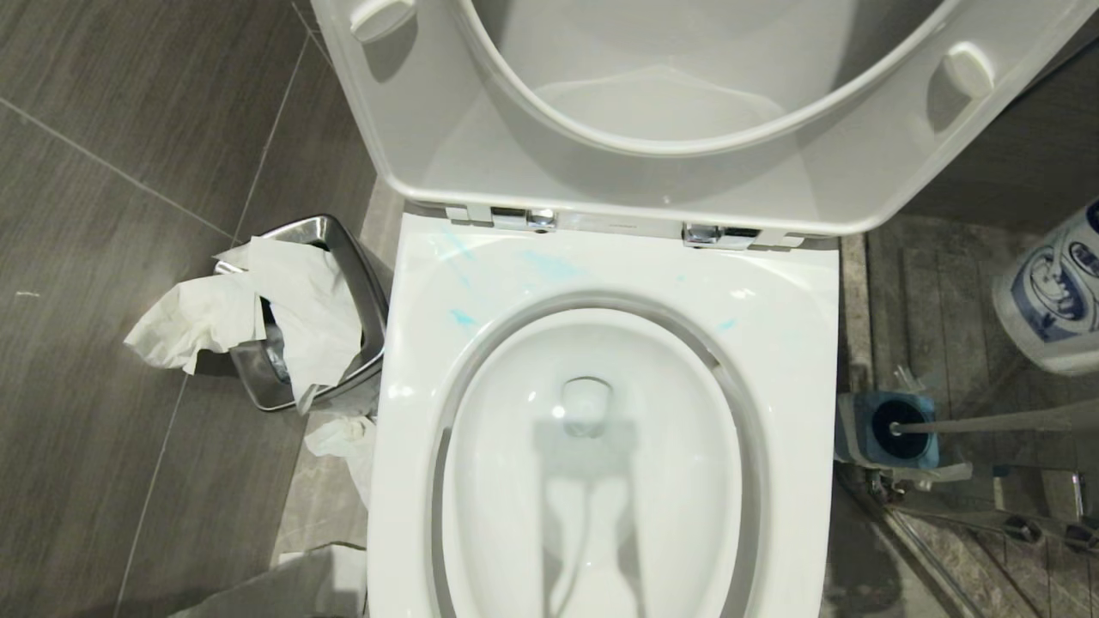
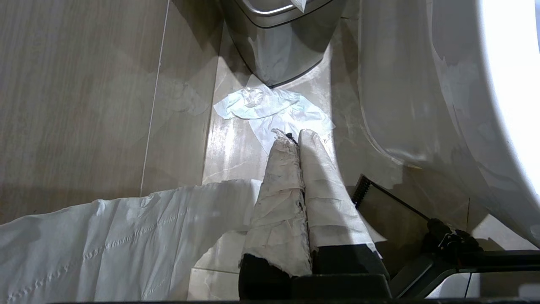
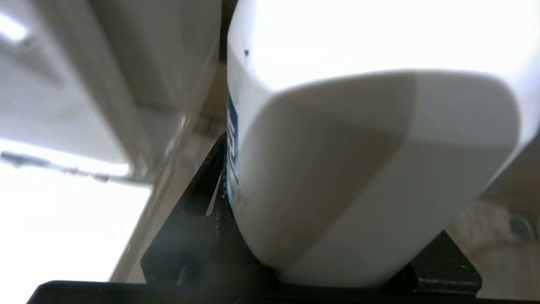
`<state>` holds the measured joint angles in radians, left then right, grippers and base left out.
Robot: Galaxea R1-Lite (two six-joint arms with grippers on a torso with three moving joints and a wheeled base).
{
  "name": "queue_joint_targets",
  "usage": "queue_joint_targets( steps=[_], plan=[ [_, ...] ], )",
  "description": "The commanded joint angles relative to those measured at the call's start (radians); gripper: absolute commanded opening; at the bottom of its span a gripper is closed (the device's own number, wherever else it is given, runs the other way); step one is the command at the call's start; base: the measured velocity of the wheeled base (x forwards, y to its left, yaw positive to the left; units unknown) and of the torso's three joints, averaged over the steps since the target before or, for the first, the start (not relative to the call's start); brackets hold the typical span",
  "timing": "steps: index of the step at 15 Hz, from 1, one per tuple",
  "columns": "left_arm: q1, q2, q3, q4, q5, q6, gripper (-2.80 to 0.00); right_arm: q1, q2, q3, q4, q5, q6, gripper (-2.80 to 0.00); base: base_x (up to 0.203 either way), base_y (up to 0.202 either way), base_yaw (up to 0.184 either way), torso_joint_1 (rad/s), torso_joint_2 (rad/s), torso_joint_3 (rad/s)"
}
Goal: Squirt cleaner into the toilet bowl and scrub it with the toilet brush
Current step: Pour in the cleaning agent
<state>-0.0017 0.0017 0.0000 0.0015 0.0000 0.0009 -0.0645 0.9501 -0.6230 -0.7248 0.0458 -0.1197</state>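
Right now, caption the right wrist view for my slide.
Right gripper clamps a white bottle beside the toilet bowl.

Light falls from above in the head view, and a soft grey shadow lies down the middle of the toilet bowl (image 1: 601, 481). The brush handle (image 1: 996, 422) at the right is fairly sharp. In the left wrist view the toilet's side (image 2: 514, 84) is blown out to pure white, while the floor tiles (image 2: 84, 105) stay dim and brownish. In the right wrist view a white bottle (image 3: 358, 169) sits very close, soft and overexposed on top.
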Motion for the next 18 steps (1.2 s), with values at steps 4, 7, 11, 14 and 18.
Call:
queue_joint_targets(
  steps=[4,7,11,14,18],
  plan=[
    [0.000,0.001,0.000,0.000,0.000,0.000,-2.80,-0.001,-0.250,0.023,0.197,-0.063,-0.046,-2.80,0.000,0.000,0.000,0.000,0.00,0.000],
    [0.000,0.001,0.000,0.000,0.000,-0.001,-2.80,-0.001,-0.369,0.084,0.224,-0.062,-0.091,-2.80,0.000,0.000,0.000,0.000,0.00,0.000],
    [0.000,0.001,0.000,0.000,0.000,0.000,-2.80,-0.001,-0.540,0.061,0.529,-0.064,-0.098,-2.80,0.000,0.000,0.000,0.000,0.00,0.000],
    [0.000,0.001,0.000,0.000,0.000,-0.001,-2.80,-0.001,-0.577,0.044,0.617,-0.064,-0.091,-2.80,0.000,0.000,0.000,0.000,0.00,0.000],
    [0.000,0.001,0.000,0.000,0.000,0.001,-2.80,-0.002,-0.586,0.040,0.664,-0.083,-0.086,-2.80,0.000,0.000,0.000,0.000,0.00,0.000]
  ],
)
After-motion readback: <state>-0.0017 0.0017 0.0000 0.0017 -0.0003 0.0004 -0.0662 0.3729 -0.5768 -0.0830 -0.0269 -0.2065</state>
